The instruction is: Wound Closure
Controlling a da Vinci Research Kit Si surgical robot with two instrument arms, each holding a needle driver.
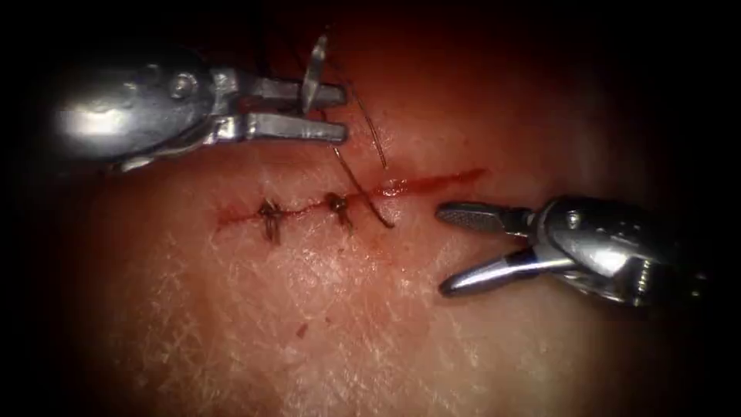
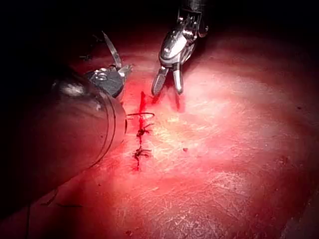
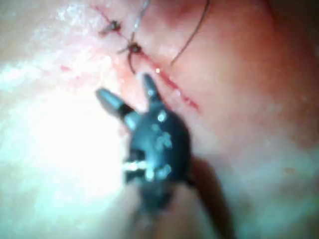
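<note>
gripping the needle (image 1: 315, 68) mid-curve above the cut (image 1: 351, 199), left pincer (image 1: 324, 112) nearer; right pincer (image 1: 451, 251) spread, empty, right of thread (image 1: 363, 193).
left wrist: needle (image 2: 112, 50) clear of tissue (image 2: 224, 164).
right wrist: spread pincer (image 3: 127, 92) beside cut (image 3: 174, 89).

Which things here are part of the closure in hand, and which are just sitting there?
In use:
- left tool, jaws holding the needle, which is clear of the tissue
- right tool, jaws open, holding nothing
- thread crossing the cut
- tissue

Just there:
- two tied stitches on the cut's left part
- red fluid spot on the tissue
</note>
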